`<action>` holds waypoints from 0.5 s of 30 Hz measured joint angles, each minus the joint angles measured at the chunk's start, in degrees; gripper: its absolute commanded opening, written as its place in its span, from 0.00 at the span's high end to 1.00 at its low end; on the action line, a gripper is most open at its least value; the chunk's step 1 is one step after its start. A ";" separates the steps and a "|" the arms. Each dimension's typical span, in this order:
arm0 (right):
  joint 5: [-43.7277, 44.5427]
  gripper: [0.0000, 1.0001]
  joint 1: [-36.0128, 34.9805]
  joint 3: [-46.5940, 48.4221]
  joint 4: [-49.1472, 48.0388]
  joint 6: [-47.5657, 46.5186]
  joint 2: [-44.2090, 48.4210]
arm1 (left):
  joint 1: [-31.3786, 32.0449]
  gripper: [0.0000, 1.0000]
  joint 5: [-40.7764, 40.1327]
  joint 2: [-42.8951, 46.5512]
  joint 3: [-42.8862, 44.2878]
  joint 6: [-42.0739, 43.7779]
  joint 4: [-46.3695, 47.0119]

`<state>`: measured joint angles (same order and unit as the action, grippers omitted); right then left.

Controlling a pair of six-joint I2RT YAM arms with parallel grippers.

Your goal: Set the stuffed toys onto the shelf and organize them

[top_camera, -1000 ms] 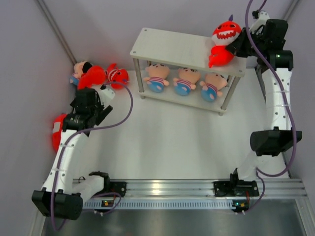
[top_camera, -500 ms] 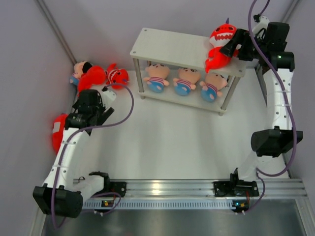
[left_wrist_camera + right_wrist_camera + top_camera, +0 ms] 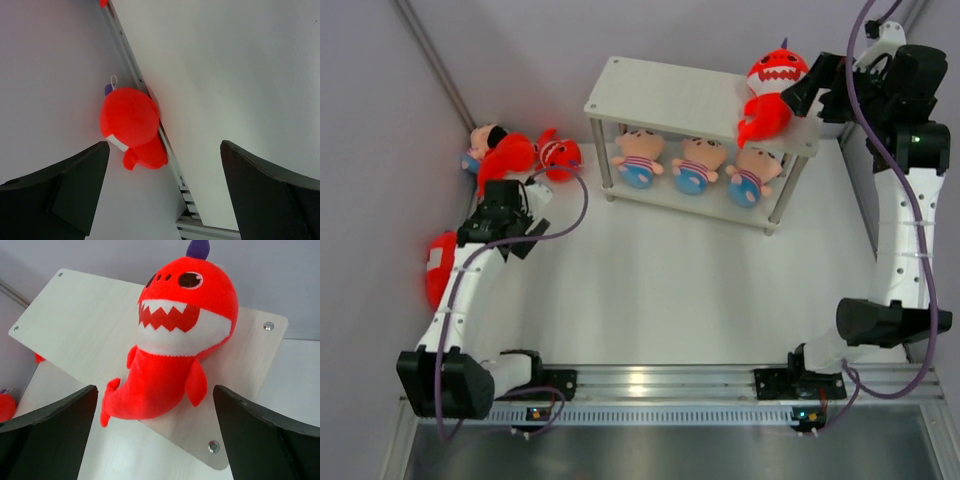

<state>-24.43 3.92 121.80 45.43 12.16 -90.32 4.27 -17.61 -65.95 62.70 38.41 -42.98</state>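
Note:
A red shark [image 3: 772,85] lies on the right end of the off-white shelf's top tier [image 3: 660,95], its tail hanging over the front edge. Three striped dolls [image 3: 698,163] sit side by side on the lower tier. My right gripper [image 3: 808,96] is open just right of the shark, holding nothing; in the right wrist view the shark [image 3: 175,335] rests on the board [image 3: 75,325] ahead of the spread right gripper [image 3: 155,435]. My left gripper [image 3: 165,190] is open and empty, facing another red shark [image 3: 131,125] on the floor by the left wall.
A heap of a doll [image 3: 480,143] and two red sharks [image 3: 535,155] lies at the far left, just beyond my left wrist [image 3: 503,218]. A further shark [image 3: 438,265] lies against the left wall. Purple walls close in on both sides, and a metal rail [image 3: 660,382] runs along the near edge.
My right gripper opened, let go of the red shark and drew back to the right; the shark now rests on the top tier. My left arm lowered slightly.

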 measured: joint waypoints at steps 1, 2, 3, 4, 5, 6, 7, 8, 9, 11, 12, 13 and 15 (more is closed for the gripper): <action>0.52 0.00 0.00 -0.85 -0.22 -0.13 1.05 | -1.64 0.01 0.74 -1.27 0.00 -0.17 0.15; 1.01 0.01 0.00 -2.03 -0.33 -0.17 2.40 | -4.15 0.01 1.97 -2.69 0.28 -0.33 0.13; 1.38 0.00 0.00 -3.43 -0.74 -0.20 3.89 | -7.67 0.01 3.52 -4.63 0.81 -0.48 0.15; 1.70 0.01 0.00 -5.42 -1.64 -0.22 5.68 | -12.15 0.01 4.33 -7.23 1.68 -0.72 0.57; 1.92 0.01 0.00 -7.89 -2.38 -0.20 7.89 | -16.94 0.01 4.57 -9.94 2.73 -0.87 1.51; 2.12 0.01 0.00 -9.86 -3.26 -0.13 9.79 | -21.44 0.01 4.68 -12.61 3.58 -1.01 2.86; 2.14 0.01 0.00 -12.17 -4.63 -0.13 11.74 | -25.68 0.01 4.57 -15.23 4.20 -1.03 4.50; 2.14 0.01 0.00 -13.90 -5.29 -0.11 13.40 | -29.14 0.01 4.44 -17.27 4.44 -1.03 5.77; 2.14 0.00 0.00 -15.43 -5.92 -0.09 15.04 | -31.56 0.01 4.46 -18.80 4.46 -1.03 6.71; 2.12 0.01 0.00 -17.31 -6.88 -0.15 17.55 | -34.40 0.01 4.48 -21.73 4.46 -1.03 8.20; 2.12 0.01 0.00 -17.59 -7.15 -0.17 18.21 | -34.64 0.01 4.48 -22.77 4.46 -1.05 9.18; 2.12 0.01 0.00 -17.62 -7.37 -0.17 18.69 | -34.62 0.01 4.50 -23.96 4.59 -1.11 10.05; 2.12 0.01 -0.02 -17.92 -8.37 -0.20 19.41 | -34.75 0.01 4.70 -27.28 6.32 -1.53 10.78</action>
<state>-22.31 3.90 103.88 37.06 11.97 -70.91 -30.48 -12.91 -93.23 69.01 36.88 -32.21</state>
